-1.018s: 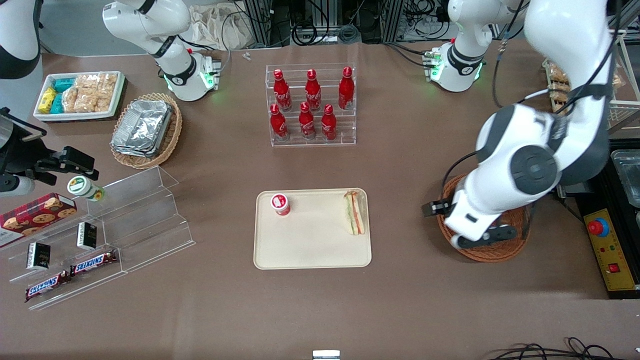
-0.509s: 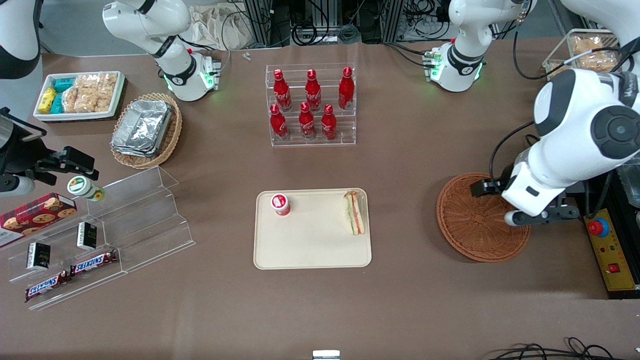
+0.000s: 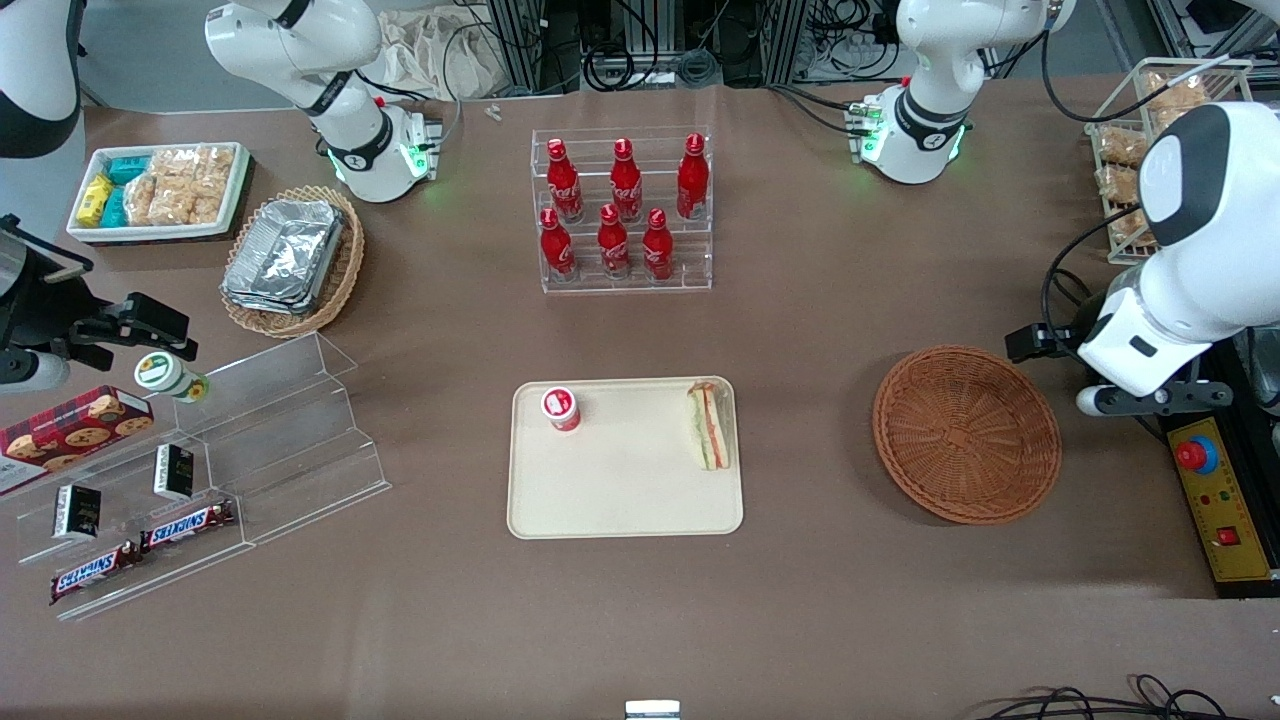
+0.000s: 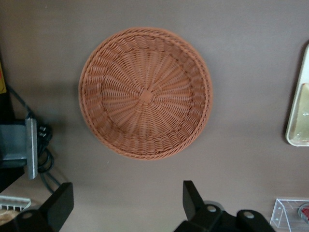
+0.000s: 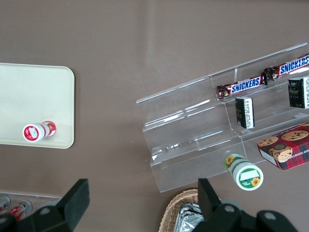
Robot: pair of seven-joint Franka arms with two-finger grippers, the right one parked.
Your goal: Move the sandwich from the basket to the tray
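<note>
The pincer (image 4: 125,203) hangs above the bench with its two black fingers (image 4: 59,205) spread wide and nothing between them. In the front view it sits near the working arm's end of the bench (image 3: 830,330), just beside the round wicker basket (image 3: 966,433) and apart from it. The wrist camera looks straight down on that basket (image 4: 145,93), whose woven bottom holds nothing.

The sandwich (image 3: 708,425) lies on the cream tray (image 3: 625,500), along the short edge of the tray nearest the basket, with its striped filling facing up. A small red cup with a white lid (image 3: 561,408) stands on the same tray near the corner farther from the front camera, toward the parked arm's end. The tray rests on the bench between the basket and a clear stepped stand (image 3: 250,450) that carries chocolate bars (image 3: 145,545).

Farther from the front camera than the tray, a clear rack (image 3: 625,210) holds six red bottles (image 3: 613,240) in two rows. Toward the parked arm's end sit an oval basket of foil containers (image 3: 290,260) and a white tray of snack packets (image 3: 160,190).
</note>
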